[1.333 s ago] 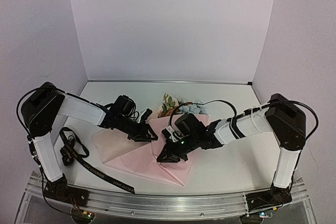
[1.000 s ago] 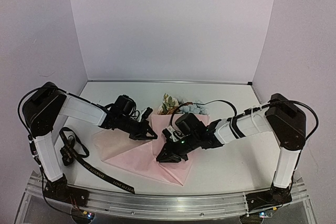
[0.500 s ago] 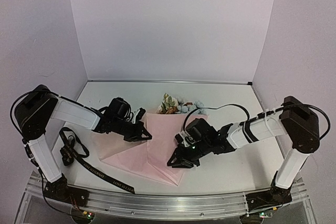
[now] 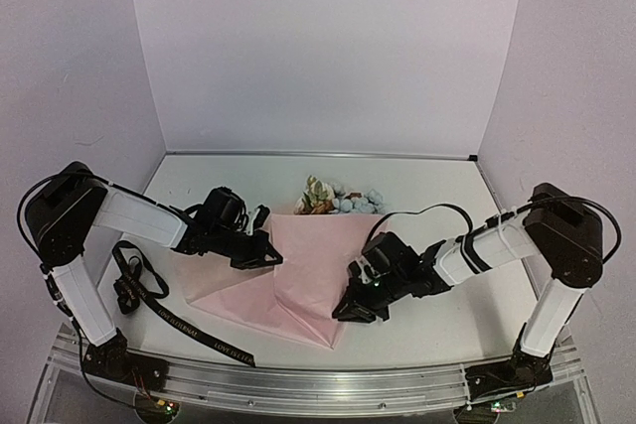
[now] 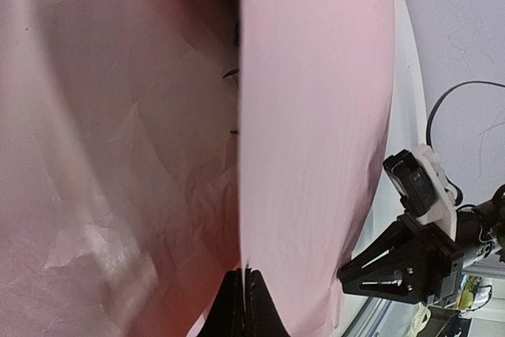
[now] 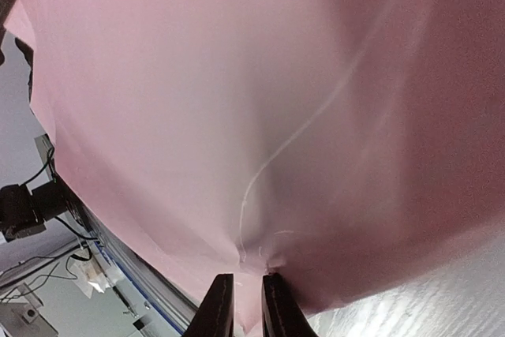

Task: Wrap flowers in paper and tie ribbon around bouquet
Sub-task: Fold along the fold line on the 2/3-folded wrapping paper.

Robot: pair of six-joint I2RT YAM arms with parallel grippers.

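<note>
Tips of the left gripper [image 5: 245, 282] are pressed tight together, pinching the folded edge of the paper [image 4: 308, 265] on its left side. From that wrist's view the crease runs straight away from the closed tips. The right gripper [image 6: 248, 282] has its tips nearly touching, nipping the sheet near its right near edge, where the paper puckers into a small wrinkle.

The paper itself is pale pink, thin and smooth. It lies mid-table between the two arms, with a flap doubled over along a crisp fold and one corner pointing toward the near edge. The flowers [image 4: 338, 201] lie at its far edge, pale blue, cream and rust blooms poking out beyond the paper. The ribbon [image 4: 149, 300], black with gold lettering, lies looped on the table [image 4: 427, 186] to the left, near the sheet's left corner.
</note>
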